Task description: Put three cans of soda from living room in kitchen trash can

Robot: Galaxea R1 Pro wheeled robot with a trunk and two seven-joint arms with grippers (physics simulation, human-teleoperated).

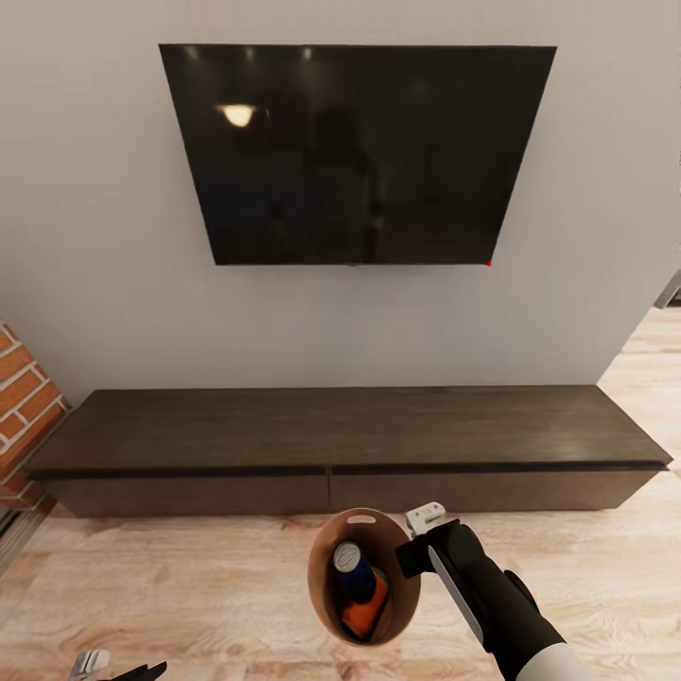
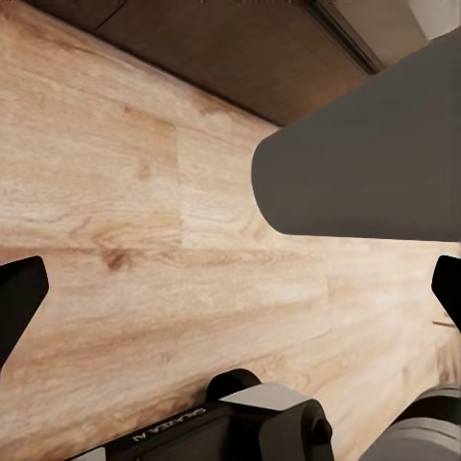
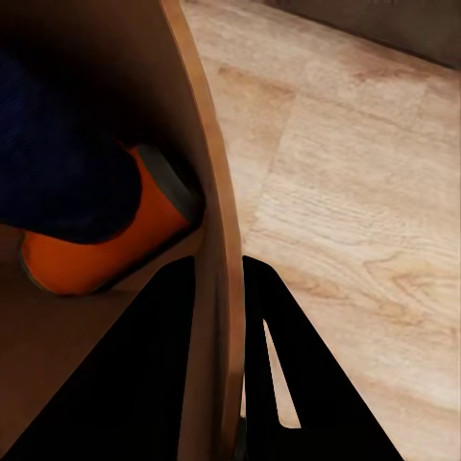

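cans already sit inside the tash can [image 1: 326,605]: a blue can [image 1: 353,567] and an orange can [image 1: 367,610] show. right gripper [image 3: 223,331] pinches its rim above the living room floor [image 1: 189,586]; left gripper [image 2: 230,288] spread, empty. kitchen delivery remains.

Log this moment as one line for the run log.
room: living room, facing cabinet | right gripper: clamped on trash can wall | inside: blue can, orange can | left gripper: open
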